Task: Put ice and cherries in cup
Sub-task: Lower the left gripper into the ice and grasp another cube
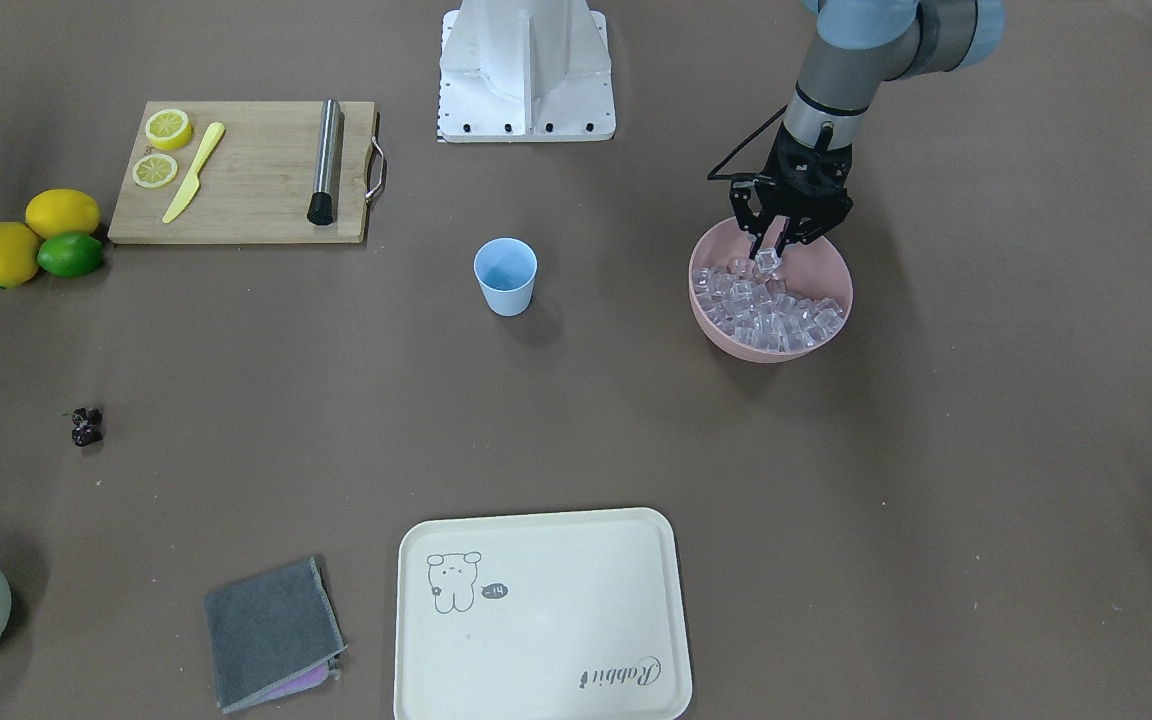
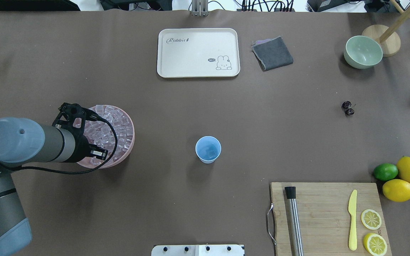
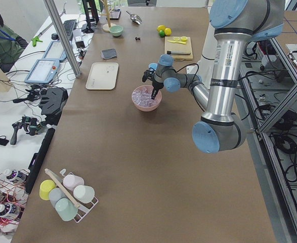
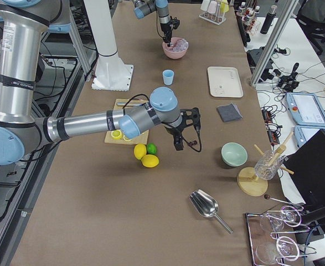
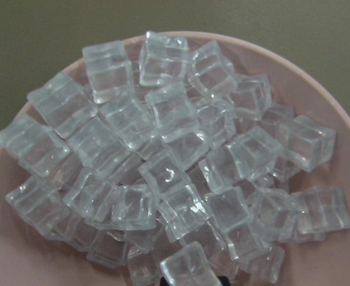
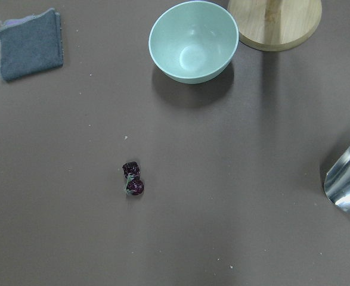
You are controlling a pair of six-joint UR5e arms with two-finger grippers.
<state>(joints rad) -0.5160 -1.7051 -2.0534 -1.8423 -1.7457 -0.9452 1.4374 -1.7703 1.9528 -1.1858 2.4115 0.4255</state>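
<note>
The light-blue cup (image 1: 506, 275) stands upright mid-table, also in the overhead view (image 2: 208, 149). Several clear ice cubes (image 1: 766, 312) fill the pink bowl (image 1: 736, 342), seen close in the left wrist view (image 5: 163, 161). My left gripper (image 1: 769, 258) hangs over the bowl's robot side, shut on one ice cube (image 5: 186, 265) held just above the pile. The dark cherries (image 1: 87, 426) lie on the table far from the cup, and show below my right wrist camera (image 6: 132, 179). My right gripper (image 4: 178, 145) hovers above them; it is open.
A cutting board (image 1: 246, 170) carries lemon slices, a yellow knife and a metal muddler. Two lemons and a lime (image 1: 70, 254) sit beside it. A cream tray (image 1: 541, 615), a grey cloth (image 1: 271, 630), a pale green bowl (image 6: 192, 42) and a metal scoop (image 4: 205, 206) are nearby.
</note>
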